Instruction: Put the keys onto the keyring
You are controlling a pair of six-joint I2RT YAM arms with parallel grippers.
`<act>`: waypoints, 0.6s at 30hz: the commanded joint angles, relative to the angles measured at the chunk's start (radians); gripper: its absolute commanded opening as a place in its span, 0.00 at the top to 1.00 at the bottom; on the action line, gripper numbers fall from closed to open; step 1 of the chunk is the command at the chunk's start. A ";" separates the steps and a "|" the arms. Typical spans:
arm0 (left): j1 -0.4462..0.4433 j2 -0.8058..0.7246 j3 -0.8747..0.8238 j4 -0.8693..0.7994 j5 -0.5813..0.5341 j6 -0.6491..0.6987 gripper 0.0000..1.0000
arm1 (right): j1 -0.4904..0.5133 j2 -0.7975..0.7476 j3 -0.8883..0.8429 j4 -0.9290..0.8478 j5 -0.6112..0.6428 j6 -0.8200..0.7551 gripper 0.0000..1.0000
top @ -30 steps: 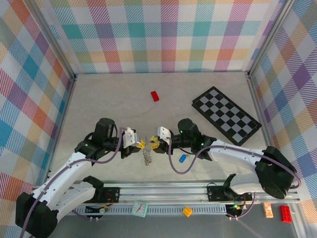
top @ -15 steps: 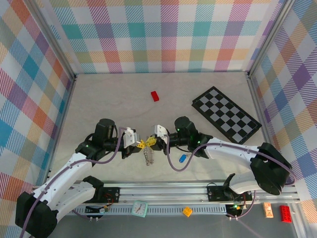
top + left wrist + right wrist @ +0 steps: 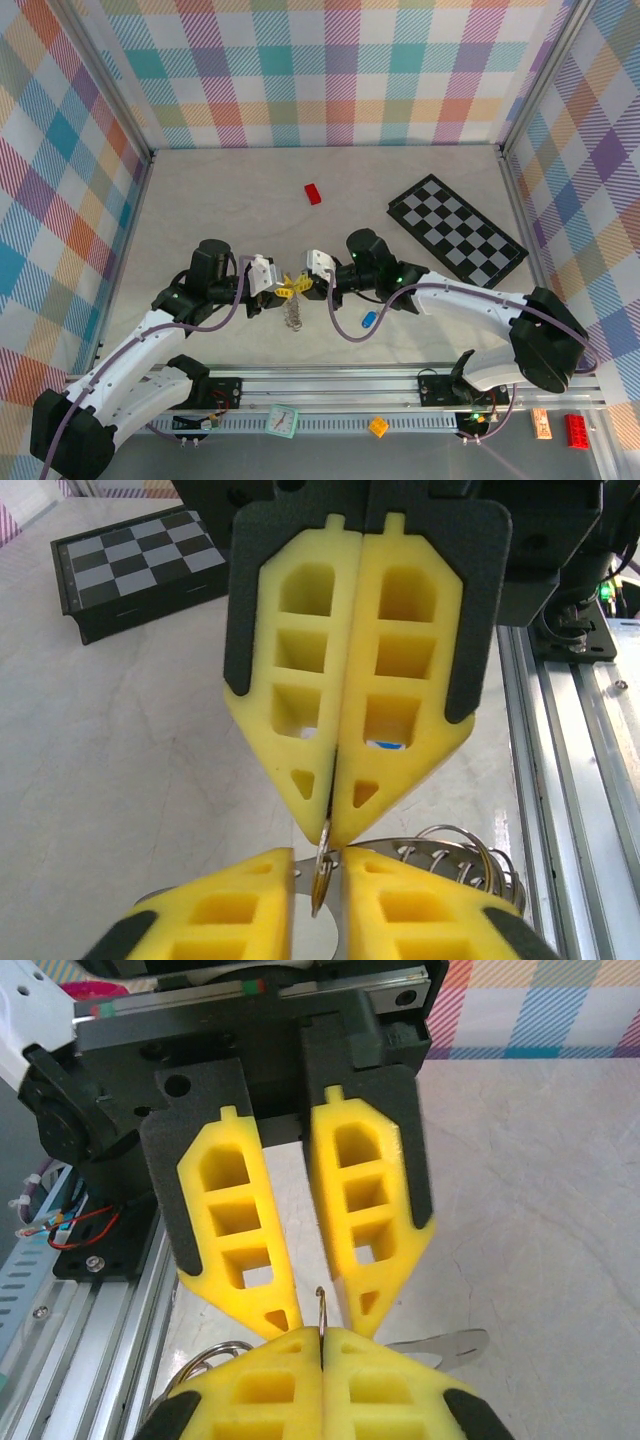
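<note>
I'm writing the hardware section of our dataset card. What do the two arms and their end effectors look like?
The left arm and right arm have white shells, black joints and looping purple cables. The left end effector and right end effector each carry two yellow wedge-shaped fingers with rectangular cut-outs on black backing plates.

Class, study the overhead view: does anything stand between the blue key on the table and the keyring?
Yes. The right arm's purple cable loops down between the blue key and the keyring.
</note>
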 commanded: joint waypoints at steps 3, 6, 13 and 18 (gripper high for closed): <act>-0.011 0.006 0.029 0.007 0.008 0.033 0.94 | 0.026 0.009 0.070 -0.062 -0.035 -0.055 1.00; -0.011 0.003 0.030 0.006 0.008 0.038 1.00 | 0.027 0.005 0.073 -0.063 -0.045 -0.050 1.00; -0.013 -0.013 0.020 0.017 0.010 0.044 1.00 | -0.013 -0.087 -0.038 0.026 0.013 -0.020 0.71; -0.013 -0.014 0.020 0.024 0.011 0.040 1.00 | -0.016 -0.123 -0.098 0.027 0.086 -0.016 0.69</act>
